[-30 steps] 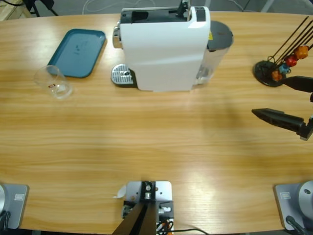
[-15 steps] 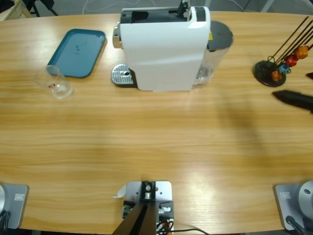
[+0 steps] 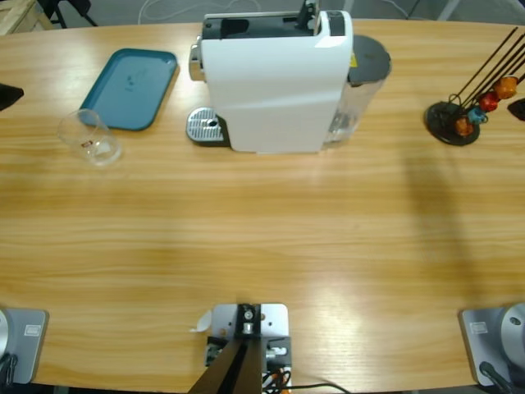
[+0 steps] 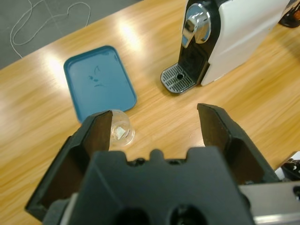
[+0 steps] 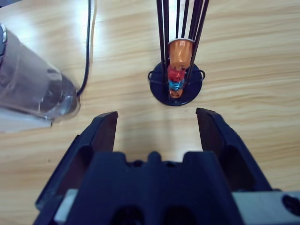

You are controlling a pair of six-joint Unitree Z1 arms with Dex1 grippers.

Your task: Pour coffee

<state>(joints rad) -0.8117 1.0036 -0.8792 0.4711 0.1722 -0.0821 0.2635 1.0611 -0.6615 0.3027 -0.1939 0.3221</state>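
Glass [image 3: 90, 138] stands on the surface just beside the blue tray [image 3: 131, 87], apart from the coffee machine [image 3: 275, 78]. Left tool [image 4: 154, 129] spread, empty; right tool [image 5: 157, 124] likewise. Judged light, slippery, breakable (coffee inside not discernible): grip mid-wall, gently.

Left gripper [image 4: 154, 122]: matte black moulded body showing two broad, flat-faced black jaws. Right gripper [image 5: 157, 119]: showing identical black body, scalloped top edge, silver-grey strip at base.
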